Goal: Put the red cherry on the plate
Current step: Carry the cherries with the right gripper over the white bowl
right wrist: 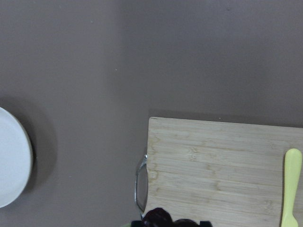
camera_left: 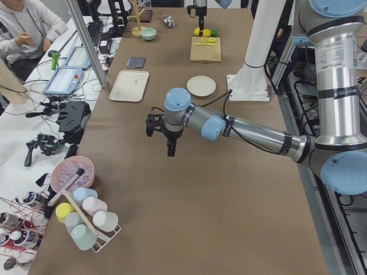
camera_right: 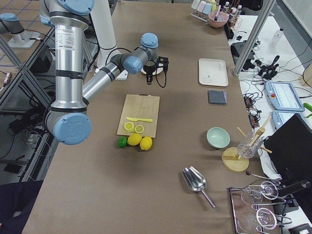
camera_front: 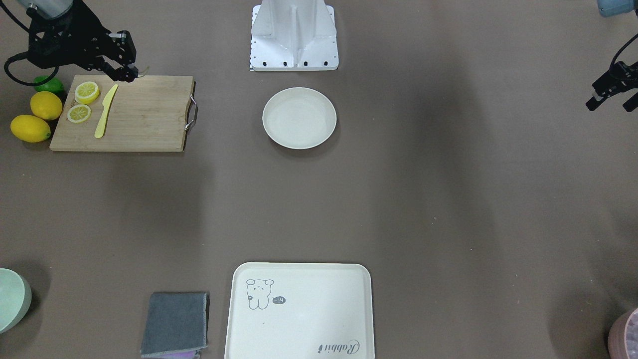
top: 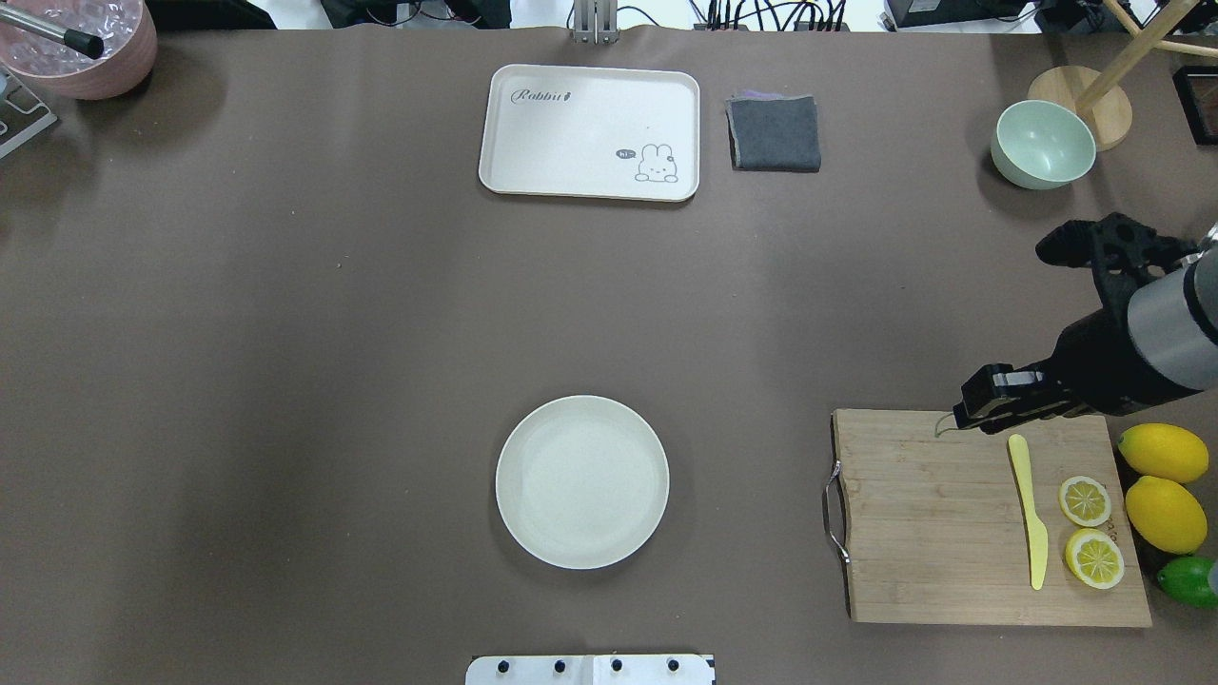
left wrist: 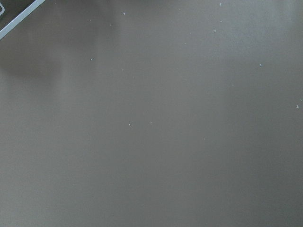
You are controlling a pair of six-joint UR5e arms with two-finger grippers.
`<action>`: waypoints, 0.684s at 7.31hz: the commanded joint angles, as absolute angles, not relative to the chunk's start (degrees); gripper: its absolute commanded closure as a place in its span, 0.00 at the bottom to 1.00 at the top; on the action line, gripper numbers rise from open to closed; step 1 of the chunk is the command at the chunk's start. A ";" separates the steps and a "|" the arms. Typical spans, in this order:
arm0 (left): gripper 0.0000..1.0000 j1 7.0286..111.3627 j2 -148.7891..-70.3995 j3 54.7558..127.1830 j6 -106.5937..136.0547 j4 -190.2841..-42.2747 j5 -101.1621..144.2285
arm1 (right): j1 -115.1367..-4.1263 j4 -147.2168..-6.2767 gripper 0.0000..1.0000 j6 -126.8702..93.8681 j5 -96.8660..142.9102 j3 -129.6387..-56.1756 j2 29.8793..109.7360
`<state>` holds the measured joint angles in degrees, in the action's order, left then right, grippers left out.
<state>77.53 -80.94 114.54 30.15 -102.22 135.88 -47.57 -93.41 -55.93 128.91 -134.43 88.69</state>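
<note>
Right gripper (top: 971, 411) hangs over the far edge of the board (top: 933, 533), at the right of the worktop (top: 285, 381). Its jaws are narrow, pinched on the cherry (right wrist: 158, 216). The cherry shows dark red at the bottom edge of the right wrist view, off the board surface. Plate (top: 582, 482) sits near centre, bare, well apart to the left of the board. Left gripper (camera_front: 613, 102) is at the far left side above bare worktop, jaws wide, nothing between them. On the board: yellow knife (top: 1028, 509), with two lemon slices (top: 1085, 501) just right of it. Two lemons (top: 1163, 452) and a lime (top: 1189, 580) lie just beside the board's right edge. At the far side are the tray (top: 590, 133), grey cloth (top: 774, 133) and green bowl (top: 1042, 143).
</note>
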 commanded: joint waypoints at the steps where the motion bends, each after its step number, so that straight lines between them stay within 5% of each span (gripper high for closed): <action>1: 0.03 77.52 -80.86 114.52 30.15 -102.22 135.88 | -51.76 -119.59 1.00 -52.05 130.69 -137.10 71.62; 5: 0.03 77.78 -80.51 114.61 30.15 -102.30 135.88 | -45.47 -129.86 1.00 -52.12 121.15 -132.13 59.38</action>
<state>77.70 -80.59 114.60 30.15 -102.29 135.88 -48.59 -126.32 -52.09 125.38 -134.94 64.06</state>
